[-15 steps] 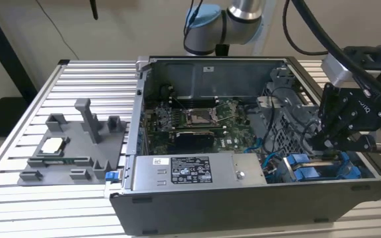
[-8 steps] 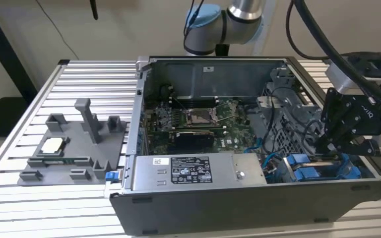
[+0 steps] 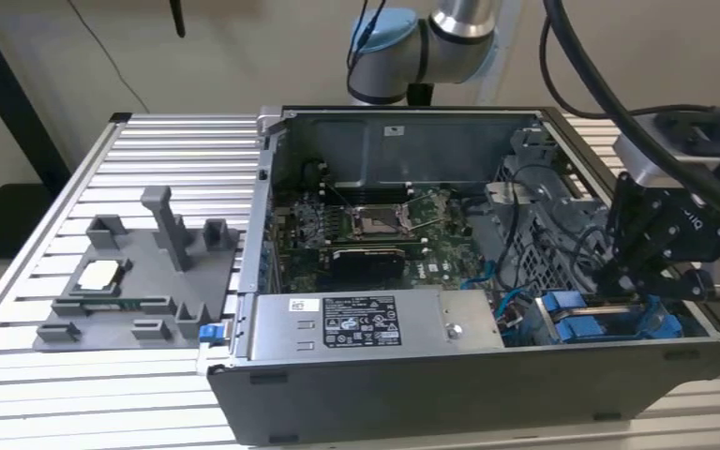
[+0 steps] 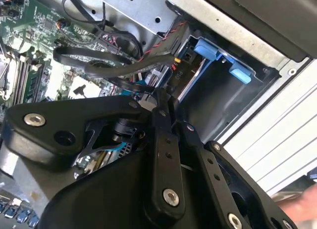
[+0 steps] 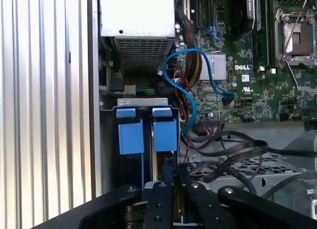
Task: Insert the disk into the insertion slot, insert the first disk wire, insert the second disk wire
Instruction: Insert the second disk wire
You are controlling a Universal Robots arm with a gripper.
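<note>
While poised low at the insertion slot [image 3: 610, 323] in the case's corner | tool [image 4: 166, 103] clenched tight on a black wire connector | disk [image 5: 161, 167] seated in bay between blue rails | risk: connector skewed, jamming or snagging loose cables [image 5: 223, 155].

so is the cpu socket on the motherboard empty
Yes, in the exterior view the socket on the motherboard sits open with no cooler or chip covering it.

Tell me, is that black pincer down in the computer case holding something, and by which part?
It cannot be told. The pincer is low in the case beside the blue drive-bay tabs, among black cables, but its tips are hidden.
</note>
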